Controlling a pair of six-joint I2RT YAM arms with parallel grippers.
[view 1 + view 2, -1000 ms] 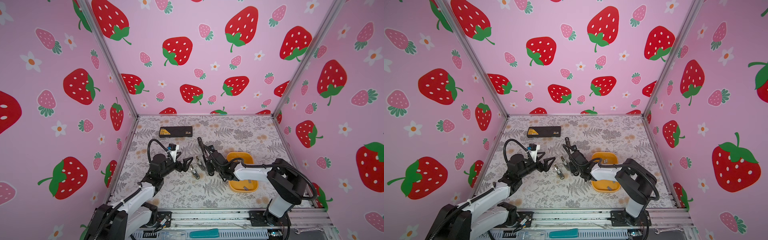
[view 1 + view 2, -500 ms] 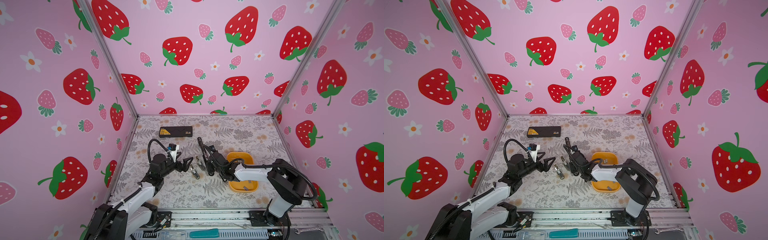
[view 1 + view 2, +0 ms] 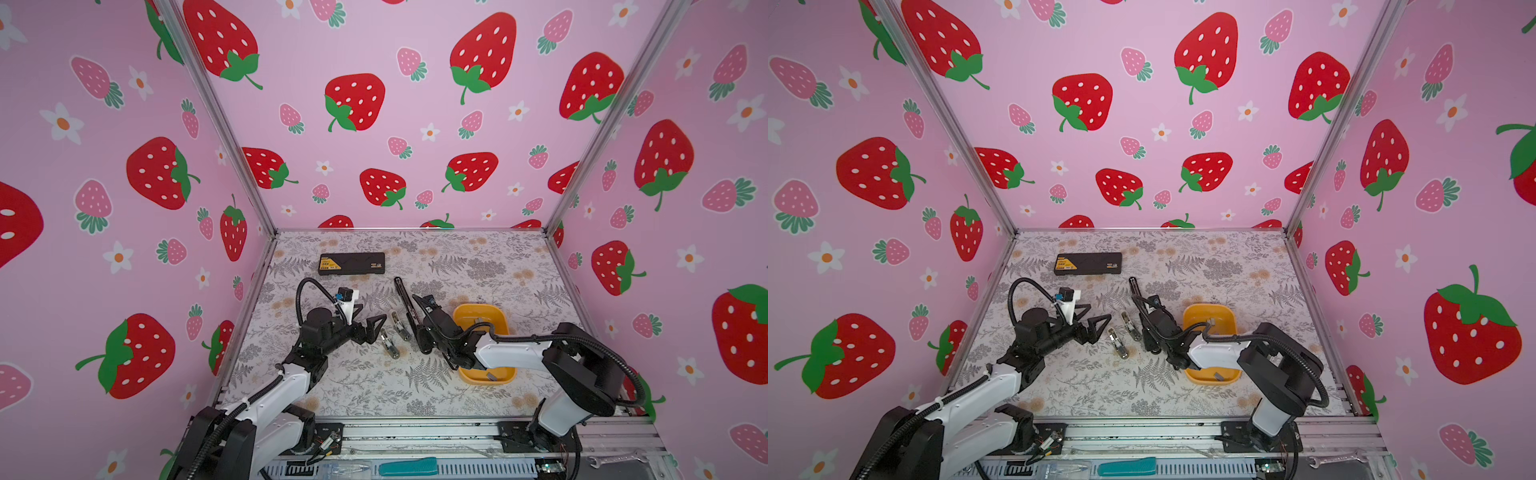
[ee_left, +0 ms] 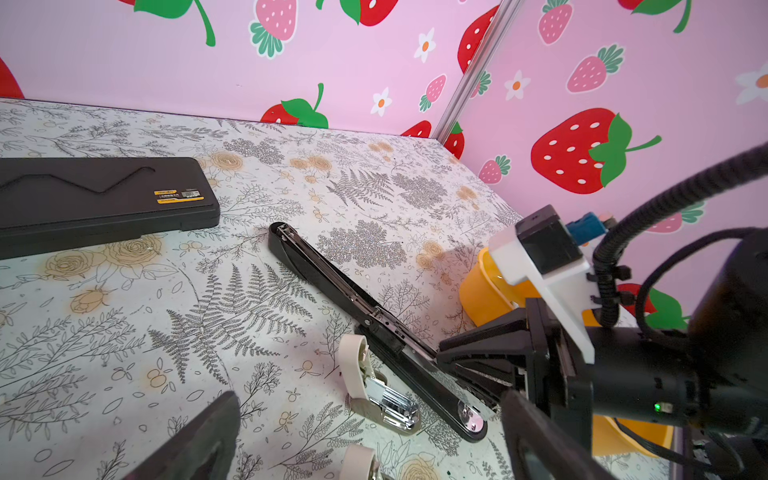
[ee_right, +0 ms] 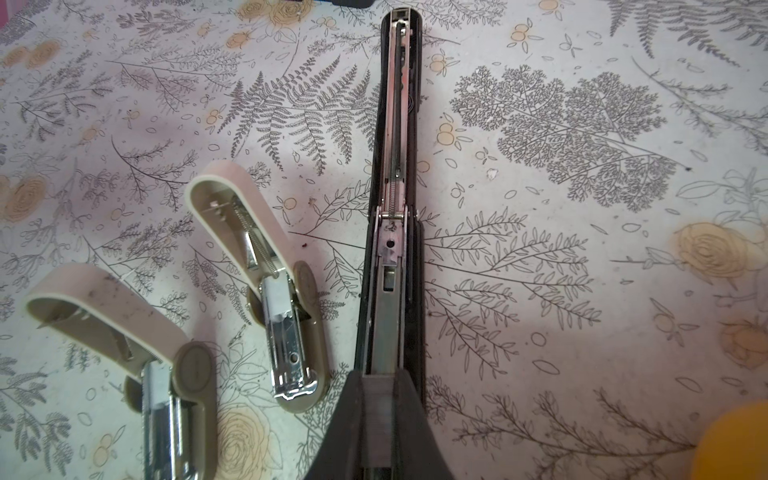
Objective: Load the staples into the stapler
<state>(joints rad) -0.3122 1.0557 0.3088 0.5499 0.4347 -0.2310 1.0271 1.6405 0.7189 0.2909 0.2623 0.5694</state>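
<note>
Evidently mid-load: the right gripper (image 5: 383,380) sat pinched almost shut over the open black stapler's (image 5: 398,124) channel.
Opposite, the left gripper (image 3: 374,311) gaped wide and empty just beside the two small white staplers (image 5: 270,237). The staples (image 3: 492,376) lay as loose grey strips in the yellow tray (image 3: 478,308). A grey length also showed in the channel at the right fingertips, but I could not tell whether it was staples or rail. Such strips were likely light, stiff, slick and prone to snapping, so they were best pinched gently across the long sides near the middle.
</note>
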